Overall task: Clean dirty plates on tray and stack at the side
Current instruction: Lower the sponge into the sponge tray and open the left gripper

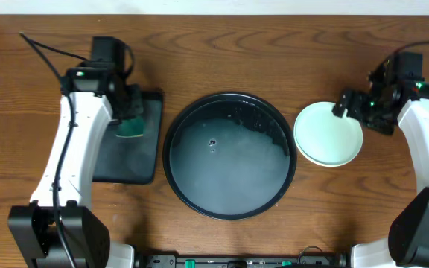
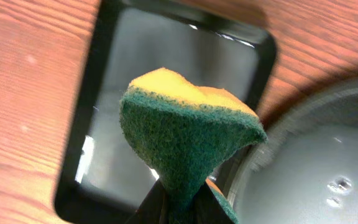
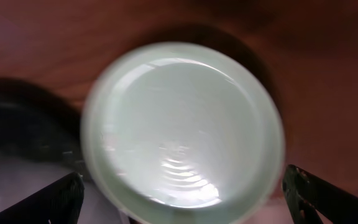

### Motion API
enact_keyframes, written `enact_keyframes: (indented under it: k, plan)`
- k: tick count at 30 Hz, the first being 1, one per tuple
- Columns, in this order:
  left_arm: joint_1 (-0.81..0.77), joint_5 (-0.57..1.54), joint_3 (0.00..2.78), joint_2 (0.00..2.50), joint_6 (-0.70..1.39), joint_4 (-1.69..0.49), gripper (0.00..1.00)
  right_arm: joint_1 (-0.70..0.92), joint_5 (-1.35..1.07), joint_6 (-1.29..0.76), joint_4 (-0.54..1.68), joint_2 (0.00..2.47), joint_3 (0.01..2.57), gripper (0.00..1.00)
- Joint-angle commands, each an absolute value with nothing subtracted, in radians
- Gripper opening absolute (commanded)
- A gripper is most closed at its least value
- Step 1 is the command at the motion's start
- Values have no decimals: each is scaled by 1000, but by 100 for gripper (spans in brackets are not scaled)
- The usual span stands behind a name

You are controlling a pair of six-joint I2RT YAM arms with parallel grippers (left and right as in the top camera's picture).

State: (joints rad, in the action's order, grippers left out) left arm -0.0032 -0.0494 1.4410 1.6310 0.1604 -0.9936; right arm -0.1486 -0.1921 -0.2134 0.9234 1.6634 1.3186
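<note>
Just R of round black tray (image 1: 171, 149), flat on wood: mint-green plate (image 1: 328, 134). Sat straight below R gripper (image 3: 184, 183), jaws spread wide either side of rim, gripping nothing. Was far nearer R arm than L gripper (image 2: 178, 208), clamped on green/yellow sponge (image 2: 185, 130) over rect. tray (image 2: 166, 50).

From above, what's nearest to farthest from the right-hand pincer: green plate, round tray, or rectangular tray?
1. Green plate, just beside the right pincer.
2. Round tray, in the middle.
3. Rectangular tray, far left.
</note>
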Motion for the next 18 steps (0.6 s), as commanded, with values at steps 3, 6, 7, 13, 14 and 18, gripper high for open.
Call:
enact_keyframes:
  k: [3,6,7,13,14,18]
  plan:
    - [69,-64,1410,1698,19,-946,8,-91,-262,-162,932,1642,1346,99]
    - [85,-64,1410,1778,18,-936,7,-57,-247,-156,934,1642,1346,99]
    - [85,-64,1410,1803,14,-936,7,-49,-240,-155,934,1642,1346,99]
    - [85,-64,1410,1947,10,-927,8,-30,-233,-150,934,1642,1345,99]
    - [85,-64,1410,1969,10,-925,8,-30,-233,-150,935,1642,1345,99]
    - [85,-64,1410,2006,11,-921,15,-30,-233,-147,940,1642,1345,99]
